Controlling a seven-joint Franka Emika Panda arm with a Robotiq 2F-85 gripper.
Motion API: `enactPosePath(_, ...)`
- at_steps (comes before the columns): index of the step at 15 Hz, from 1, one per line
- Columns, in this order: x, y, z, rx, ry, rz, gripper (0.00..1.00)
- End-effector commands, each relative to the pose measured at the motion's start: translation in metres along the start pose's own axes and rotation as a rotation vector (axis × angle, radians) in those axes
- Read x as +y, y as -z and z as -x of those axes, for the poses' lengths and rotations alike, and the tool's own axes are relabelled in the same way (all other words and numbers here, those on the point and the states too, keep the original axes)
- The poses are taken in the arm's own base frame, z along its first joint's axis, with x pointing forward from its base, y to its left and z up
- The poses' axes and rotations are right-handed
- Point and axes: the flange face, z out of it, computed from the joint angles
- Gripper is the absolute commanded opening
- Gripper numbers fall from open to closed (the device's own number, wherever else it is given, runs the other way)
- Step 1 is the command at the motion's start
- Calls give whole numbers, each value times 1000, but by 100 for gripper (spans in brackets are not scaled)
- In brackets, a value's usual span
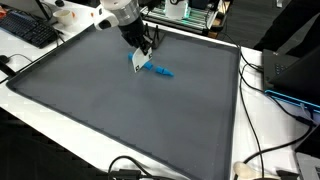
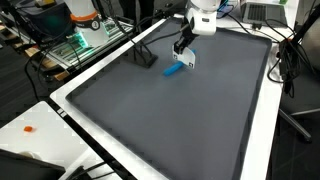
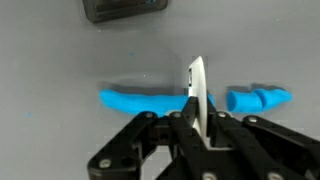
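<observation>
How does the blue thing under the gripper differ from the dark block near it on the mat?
The blue stick is bright, long and slim; the dark block is near-black and boxy. The blue stick lies right under the gripper, which pinches a white piece; the dark block lies apart. Both rest flat on the grey mat.

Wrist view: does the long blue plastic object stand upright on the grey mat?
No, the blue object lies flat on the grey mat, behind the thin white strip in the gripper.
</observation>
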Motion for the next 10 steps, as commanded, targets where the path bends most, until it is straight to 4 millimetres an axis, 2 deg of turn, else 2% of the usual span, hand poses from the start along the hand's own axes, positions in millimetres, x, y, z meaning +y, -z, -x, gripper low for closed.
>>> enactPosePath(1,3,-20,1,-26,20,20,2)
enactPosePath(6,0,-38,4,-43,25,10,2)
enactPosePath(10,-1,-40,4,-44,28,7,2)
